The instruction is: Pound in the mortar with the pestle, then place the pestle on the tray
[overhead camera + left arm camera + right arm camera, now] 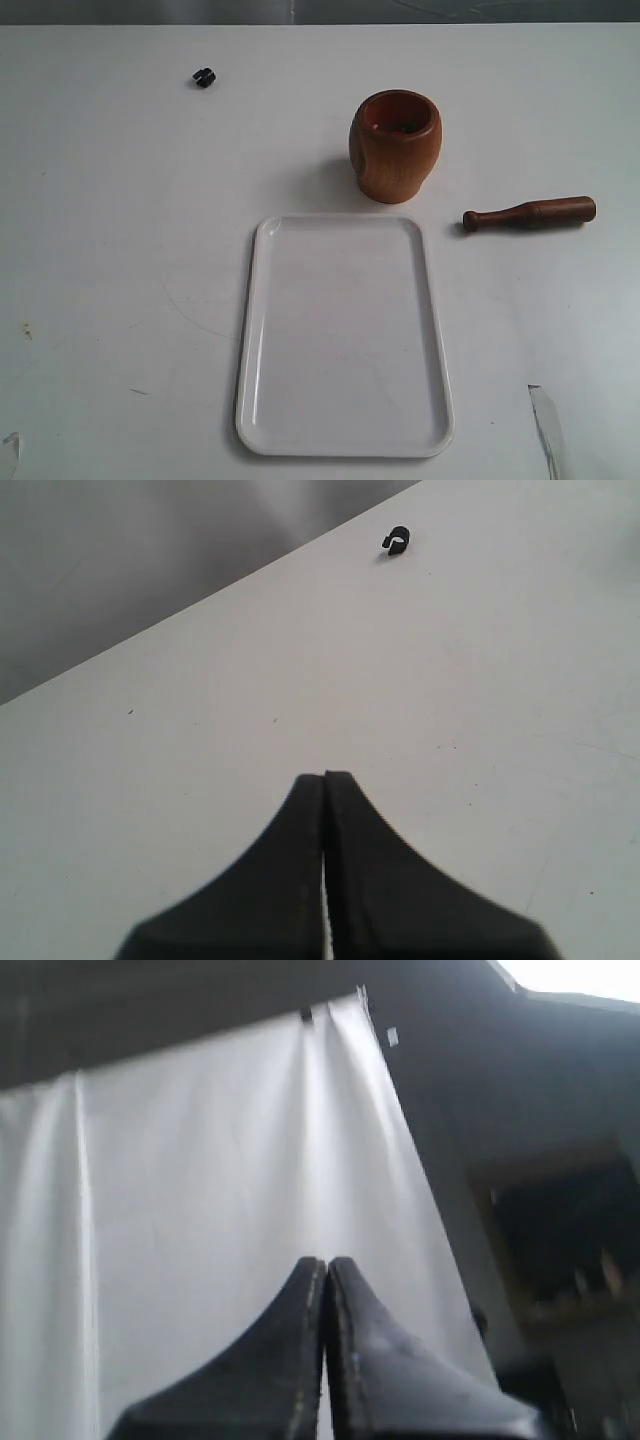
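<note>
The pestle (528, 214) lies flat on the desk (120, 250) near the mortar (395, 147), on the side of the right gripper (327, 1260), long axis crosswise, knob toward the mortar. That gripper and the left gripper (325, 777) are both closed and empty. The right seems nearer, though its camera misses the pestle.

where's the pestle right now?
Exterior view: the pestle lies flat on the table, right side, to the right of the mortar and off the upper right corner of the tray, touching neither.

Bright even light, soft shadows, blurred right wrist view
</note>
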You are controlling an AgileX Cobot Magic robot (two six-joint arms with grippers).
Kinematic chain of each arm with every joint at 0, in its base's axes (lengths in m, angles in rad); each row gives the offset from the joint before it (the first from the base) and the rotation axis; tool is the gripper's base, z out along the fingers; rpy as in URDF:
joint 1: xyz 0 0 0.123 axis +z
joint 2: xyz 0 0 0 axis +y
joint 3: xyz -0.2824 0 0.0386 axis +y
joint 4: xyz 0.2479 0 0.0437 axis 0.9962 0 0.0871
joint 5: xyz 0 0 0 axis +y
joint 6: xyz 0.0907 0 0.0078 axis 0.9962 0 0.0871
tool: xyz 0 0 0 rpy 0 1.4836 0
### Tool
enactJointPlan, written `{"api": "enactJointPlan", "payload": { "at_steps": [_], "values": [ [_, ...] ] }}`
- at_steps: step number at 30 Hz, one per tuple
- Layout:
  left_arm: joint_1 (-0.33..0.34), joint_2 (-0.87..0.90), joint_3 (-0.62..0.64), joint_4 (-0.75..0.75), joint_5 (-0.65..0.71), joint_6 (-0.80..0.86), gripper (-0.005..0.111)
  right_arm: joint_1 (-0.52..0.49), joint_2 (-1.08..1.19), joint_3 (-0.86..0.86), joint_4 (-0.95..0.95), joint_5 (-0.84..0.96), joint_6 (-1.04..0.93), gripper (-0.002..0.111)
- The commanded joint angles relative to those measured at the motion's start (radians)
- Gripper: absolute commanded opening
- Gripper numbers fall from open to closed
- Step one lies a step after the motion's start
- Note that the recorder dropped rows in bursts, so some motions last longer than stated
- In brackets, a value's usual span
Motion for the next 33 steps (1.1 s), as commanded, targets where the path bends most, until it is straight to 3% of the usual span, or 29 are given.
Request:
{"api": "enactJointPlan", "payload": {
  "at_steps": [1,4,13,22,28,33],
  "values": [
    [-0.008,-0.001,0.001,-0.007,-0.003,-0.008,0.0,0.003,0.015,0.002,-0.145,-0.343,0.028,0.0],
    [-0.008,-0.001,0.001,-0.007,-0.003,-0.008,0.0,0.003,0.085,-0.062,-0.13,-0.314,0.025,0.0],
    [-0.008,-0.001,0.001,-0.007,-0.003,-0.008,0.0,0.003,0.62,-0.469,-0.296,0.064,0.09,0.0],
    [-0.008,-0.001,0.001,-0.007,-0.003,-0.008,0.0,0.009,1.106,-0.931,-0.331,0.741,0.093,0.0],
    [-0.008,-0.001,0.001,-0.007,-0.003,-0.008,0.0,0.09,1.333,-1.2,-0.302,1.212,-0.087,0.0],
    [-0.008,-0.001,0.001,-0.007,-0.003,-0.008,0.0,0.178,1.508,-1.424,-0.123,1.589,-0.442,0.0]
  ]
}}
